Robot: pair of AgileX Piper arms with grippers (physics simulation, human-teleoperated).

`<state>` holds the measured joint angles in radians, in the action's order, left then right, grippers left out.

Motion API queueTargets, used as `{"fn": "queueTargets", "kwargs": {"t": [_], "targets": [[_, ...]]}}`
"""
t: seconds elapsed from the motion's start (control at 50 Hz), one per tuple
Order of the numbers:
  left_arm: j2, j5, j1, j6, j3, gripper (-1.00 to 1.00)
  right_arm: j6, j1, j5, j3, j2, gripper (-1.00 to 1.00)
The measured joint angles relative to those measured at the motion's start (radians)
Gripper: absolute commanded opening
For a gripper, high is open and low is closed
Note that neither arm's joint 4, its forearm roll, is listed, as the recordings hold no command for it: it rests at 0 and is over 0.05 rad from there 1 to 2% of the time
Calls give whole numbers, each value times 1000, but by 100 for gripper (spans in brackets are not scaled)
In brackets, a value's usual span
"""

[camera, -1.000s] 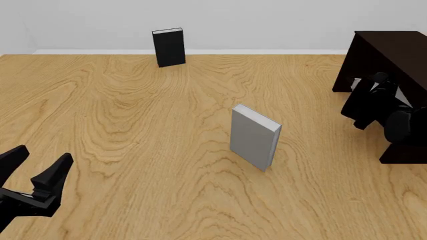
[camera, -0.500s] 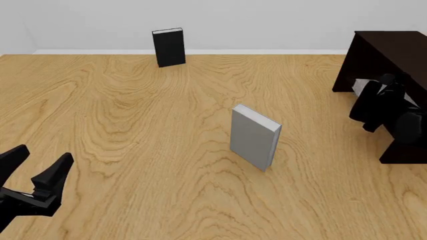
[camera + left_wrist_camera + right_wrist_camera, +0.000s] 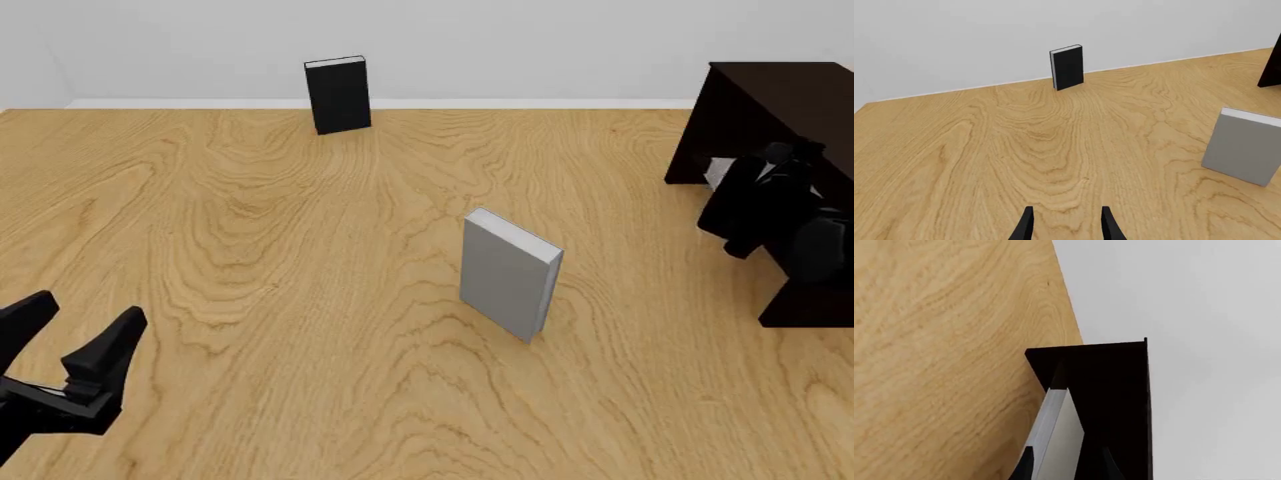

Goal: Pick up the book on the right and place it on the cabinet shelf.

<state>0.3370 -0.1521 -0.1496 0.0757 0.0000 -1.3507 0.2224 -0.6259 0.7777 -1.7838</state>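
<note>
The right gripper (image 3: 1064,465) has its two dark fingers (image 3: 1026,466) open around the book (image 3: 1054,435), a light grey one with paler page edges. In the right wrist view the book sticks out between the fingers and reaches into the open front of the cabinet (image 3: 1111,390). In the front view the right gripper (image 3: 763,200) is at the right edge of the table, right against the dark cabinet (image 3: 774,110), and a small pale bit of the book (image 3: 722,172) shows at the cabinet's opening. The shelf board inside is too dark to make out, so I cannot tell if the book is touching it.

The left gripper (image 3: 67,340) is near the front left corner of the table (image 3: 267,260). Its fingers (image 3: 118,345) are spread apart and nothing is between them. In the left wrist view the two finger tips (image 3: 1110,227) hang over bare wood.

Another grey book (image 3: 507,272) stands up on its edge near the middle of the table, turned a little. It is well apart from both grippers. A black book (image 3: 336,94) stands up at the back edge of the table, close to the white wall (image 3: 534,40), left of the middle.
</note>
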Motion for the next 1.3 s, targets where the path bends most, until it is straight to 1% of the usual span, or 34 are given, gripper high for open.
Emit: {"fn": "queueTargets", "kwargs": {"t": [0.48, 0.62, 0.74, 0.88, 1.06, 1.14, 1.3], "targets": [[-2, 2, -1, -1, 0, 100, -5, -87, 10, 12, 26, 100], [0, -2, -1, -2, 0, 100, 3, -121, 27, 19, 44, 100], [2, -6, -1, -2, 0, 100, 21, -153, 56, 27, 75, 100], [0, -7, -2, -3, 0, 100, 72, -199, 113, 37, 138, 100], [-9, -1, -3, -3, 0, 100, 158, -254, 195, 34, 247, 100], [-10, 0, -3, -3, 0, 100, 206, -278, 239, 31, 301, 100], [-15, 3, -4, -2, 0, 100, 318, -321, 341, 33, 421, 100]]}}
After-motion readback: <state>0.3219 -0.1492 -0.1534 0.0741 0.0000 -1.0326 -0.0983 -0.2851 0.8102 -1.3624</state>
